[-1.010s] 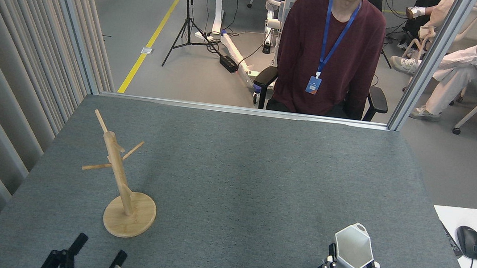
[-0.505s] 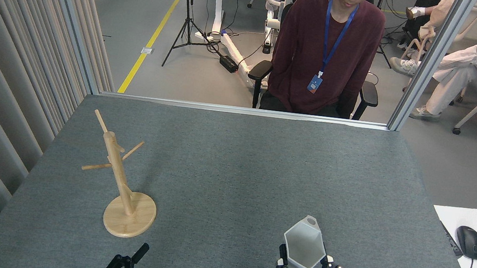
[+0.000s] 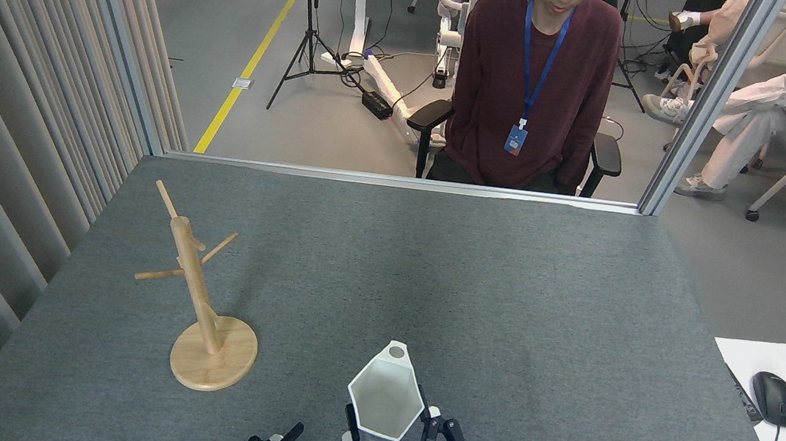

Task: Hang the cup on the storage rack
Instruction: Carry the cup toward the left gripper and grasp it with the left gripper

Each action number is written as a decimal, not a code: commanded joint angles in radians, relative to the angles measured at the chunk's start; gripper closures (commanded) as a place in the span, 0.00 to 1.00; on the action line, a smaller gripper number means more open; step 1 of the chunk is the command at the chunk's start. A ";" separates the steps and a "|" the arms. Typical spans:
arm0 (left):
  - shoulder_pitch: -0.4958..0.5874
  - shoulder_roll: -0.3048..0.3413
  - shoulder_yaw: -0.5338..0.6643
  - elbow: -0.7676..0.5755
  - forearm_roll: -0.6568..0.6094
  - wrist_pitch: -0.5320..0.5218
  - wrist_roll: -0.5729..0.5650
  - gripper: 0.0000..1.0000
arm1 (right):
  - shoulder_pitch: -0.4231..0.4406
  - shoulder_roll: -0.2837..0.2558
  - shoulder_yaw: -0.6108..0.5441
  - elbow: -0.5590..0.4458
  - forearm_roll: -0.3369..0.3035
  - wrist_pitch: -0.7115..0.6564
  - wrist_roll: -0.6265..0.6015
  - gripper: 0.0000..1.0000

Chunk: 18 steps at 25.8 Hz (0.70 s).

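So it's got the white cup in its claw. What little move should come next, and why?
Probably carry the cup further left to the open left gripper, to hand it over. The right gripper holds it raised near the table's front edge, well right of the rack, whose pegs are all bare.

Grey felt-covered counter [image 3: 388, 264] before me. The bamboo rack [image 3: 202, 302] stands on its round base at my near left, its post leaning slightly.

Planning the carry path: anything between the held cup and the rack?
Head view: nothing. Only bare grey table lies between the cup, held in the right gripper, and the storage rack.
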<state>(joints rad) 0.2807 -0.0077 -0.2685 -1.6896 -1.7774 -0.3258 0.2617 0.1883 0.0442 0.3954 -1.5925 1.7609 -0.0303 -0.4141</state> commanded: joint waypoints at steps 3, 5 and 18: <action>0.000 0.000 -0.008 -0.001 -0.004 0.008 -0.004 0.00 | 0.002 0.000 0.080 0.006 0.008 0.026 0.000 0.45; 0.000 0.000 -0.008 -0.001 -0.004 0.011 -0.004 0.00 | 0.005 -0.001 0.094 0.006 0.012 0.026 0.000 0.45; -0.001 -0.001 0.000 -0.005 -0.002 0.020 -0.002 0.00 | 0.059 -0.027 0.157 -0.001 0.020 0.050 -0.020 0.44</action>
<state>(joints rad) 0.2806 -0.0092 -0.2701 -1.6927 -1.7806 -0.3058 0.2571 0.2435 0.0170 0.5254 -1.5965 1.7804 0.0065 -0.4308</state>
